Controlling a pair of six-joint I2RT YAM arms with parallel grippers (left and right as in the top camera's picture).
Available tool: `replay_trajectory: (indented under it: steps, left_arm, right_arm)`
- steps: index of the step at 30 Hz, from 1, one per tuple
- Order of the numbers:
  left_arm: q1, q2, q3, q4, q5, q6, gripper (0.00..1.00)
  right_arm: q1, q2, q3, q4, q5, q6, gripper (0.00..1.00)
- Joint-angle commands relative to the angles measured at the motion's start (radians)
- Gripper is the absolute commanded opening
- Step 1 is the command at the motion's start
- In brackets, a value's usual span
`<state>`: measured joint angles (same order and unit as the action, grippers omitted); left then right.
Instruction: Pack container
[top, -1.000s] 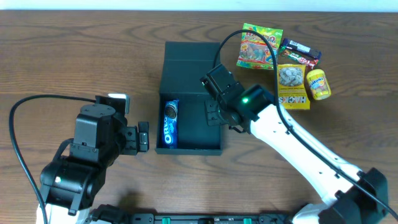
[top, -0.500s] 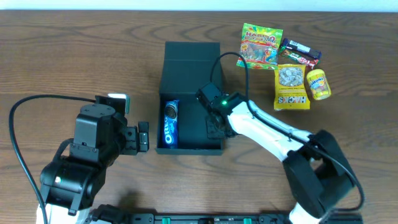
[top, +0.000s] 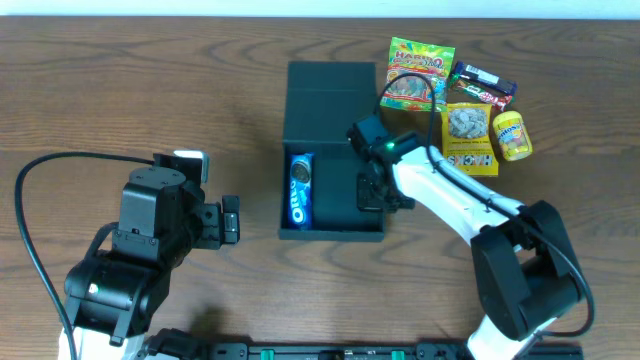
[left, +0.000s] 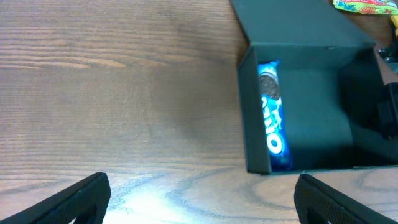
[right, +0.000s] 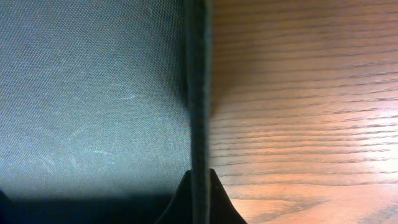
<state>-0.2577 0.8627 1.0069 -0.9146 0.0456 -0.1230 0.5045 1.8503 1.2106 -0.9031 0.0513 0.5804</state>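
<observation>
Brown wood-grain table (top: 120, 90): the matte black rectangular container (top: 335, 200) sits mid-table with its hinged lid laid flat on the far side, a blue Oreo biscuit packet (top: 299, 187) along its left wall and the rest of the floor bare. Right gripper (right: 198, 186) is clenched on the container's right wall, the thin edge pinched between both fingertips, bare wood just outside. Left gripper (top: 231, 219) has its jaws wide apart holding nothing, with open table between it and the container's left side; colourful snack packets (top: 450, 100) are grouped far right.
</observation>
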Motion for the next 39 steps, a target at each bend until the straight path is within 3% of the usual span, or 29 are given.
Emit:
replay_trajectory:
  steps: [1, 9, 10, 11, 12, 14, 18, 23, 27, 34, 39]
  left_arm:
    - [0.004, 0.001, 0.024, 0.000, 0.000, 0.004, 0.95]
    - [0.004, 0.001, 0.024, 0.000, 0.000, 0.004, 0.95]
    - [0.004, 0.001, 0.024, 0.000, 0.000, 0.004, 0.96]
    - [0.004, 0.001, 0.024, 0.000, 0.000, 0.004, 0.95]
    - [0.004, 0.001, 0.024, 0.000, 0.000, 0.004, 0.95]
    - [0.004, 0.001, 0.024, 0.000, -0.001, 0.004, 0.95]
    - [0.004, 0.001, 0.024, 0.001, -0.001, 0.004, 0.95]
    - [0.004, 0.001, 0.024, 0.004, -0.002, 0.004, 0.95]
    - [0.004, 0.001, 0.024, 0.003, -0.002, 0.013, 0.95]
    - [0.004, 0.001, 0.024, 0.007, -0.004, 0.016, 0.95]
    - [0.004, 0.001, 0.024, 0.007, -0.004, 0.023, 0.95]
  right_arm:
    - [-0.007, 0.001, 0.002, -0.005, 0.012, 0.006, 0.01]
    - [0.012, 0.001, 0.002, -0.003, 0.019, -0.013, 0.01]
    - [0.012, 0.001, 0.002, -0.006, 0.018, -0.013, 0.08]
    - [0.012, 0.001, 0.002, -0.010, 0.019, -0.013, 0.29]
    - [0.012, 0.001, 0.002, -0.011, 0.019, -0.013, 0.41]
    - [0.011, -0.005, 0.008, -0.022, 0.019, -0.014, 0.50]
    - [-0.004, -0.061, 0.077, -0.079, 0.019, -0.037, 0.54]
    - [-0.037, -0.199, 0.180, -0.062, 0.026, -0.059, 0.68]
    - [-0.121, -0.297, 0.194, 0.034, 0.010, -0.018, 0.70]
    - [-0.298, -0.288, 0.134, 0.120, -0.060, 0.304, 0.65]
    - [-0.325, -0.285, -0.031, 0.376, -0.059, 0.468, 0.66]
